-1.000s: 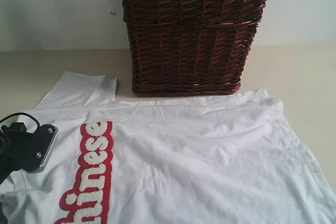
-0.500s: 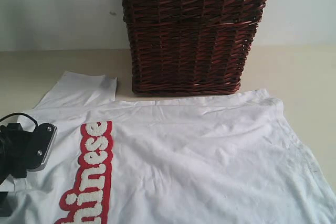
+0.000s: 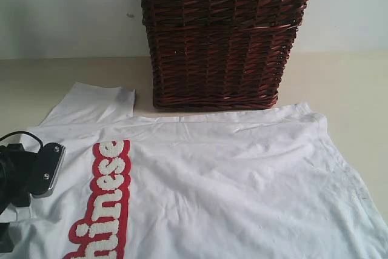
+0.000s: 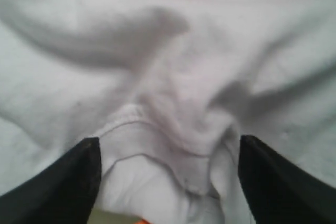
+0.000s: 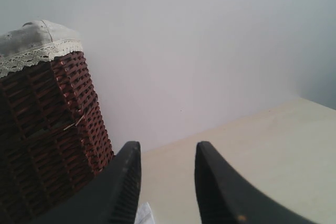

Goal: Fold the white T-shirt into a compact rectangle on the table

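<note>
Well, the left claw is down at the edge of the white T-shirt, and from its own camera you can see it is closing on the cloth. A soft, puckered wad of white fabric is gathered between the two black fingers and lies loose between them, with creases running out from it. The hem or collar seam curls right in front of the tips. Just past the claw, further into the shirt, runs the fuzzy white lettering with its thick red outline.

The rest of the shirt lies spread out flat and rumpled on the table, stretching away from the left claw across most of the cream surface. One short sleeve lies flat on the table beyond the claw, towards the wall. Well beyond the claw stands the dark wicker basket, with the shirt's far edge lying just at its foot.

The right claw is up off the cloth. Its two fingers stand apart with nothing between them. The basket and its lace-trimmed liner sit off to one side of it, and bare table and pale wall lie ahead.
</note>
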Tool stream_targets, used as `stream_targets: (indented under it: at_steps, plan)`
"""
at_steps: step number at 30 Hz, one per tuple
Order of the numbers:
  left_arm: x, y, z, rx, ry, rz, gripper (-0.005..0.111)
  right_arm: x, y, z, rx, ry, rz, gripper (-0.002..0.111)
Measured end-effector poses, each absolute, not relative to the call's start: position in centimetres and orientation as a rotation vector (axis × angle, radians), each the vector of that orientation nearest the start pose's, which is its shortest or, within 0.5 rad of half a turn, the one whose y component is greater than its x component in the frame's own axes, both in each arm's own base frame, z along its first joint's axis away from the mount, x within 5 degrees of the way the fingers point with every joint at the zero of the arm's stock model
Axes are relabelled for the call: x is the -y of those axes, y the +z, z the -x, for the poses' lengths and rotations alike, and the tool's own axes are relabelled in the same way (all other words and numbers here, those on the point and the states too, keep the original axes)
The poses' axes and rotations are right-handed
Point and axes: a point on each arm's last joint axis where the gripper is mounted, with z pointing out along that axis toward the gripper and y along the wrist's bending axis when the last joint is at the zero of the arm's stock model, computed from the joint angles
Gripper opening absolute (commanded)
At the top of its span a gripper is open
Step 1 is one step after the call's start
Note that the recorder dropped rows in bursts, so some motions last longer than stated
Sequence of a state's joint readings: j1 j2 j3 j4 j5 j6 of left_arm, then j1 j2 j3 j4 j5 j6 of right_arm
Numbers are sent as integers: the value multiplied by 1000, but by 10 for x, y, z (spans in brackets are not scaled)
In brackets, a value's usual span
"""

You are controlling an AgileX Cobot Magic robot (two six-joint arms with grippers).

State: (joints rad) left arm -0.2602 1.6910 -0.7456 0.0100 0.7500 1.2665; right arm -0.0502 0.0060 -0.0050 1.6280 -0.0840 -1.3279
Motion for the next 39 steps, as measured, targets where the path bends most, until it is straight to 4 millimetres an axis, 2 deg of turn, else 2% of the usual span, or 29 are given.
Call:
stream_targets:
  at_steps: [15, 39]
  plan:
    - [65, 116, -248, -2239, -5, -2238, 72, 10, 214, -56, -1455, 140, -326, 35]
    - [65, 116, -249, -2206, -4, -2272, 72, 10, 214, -56, -1455, 140, -326, 35]
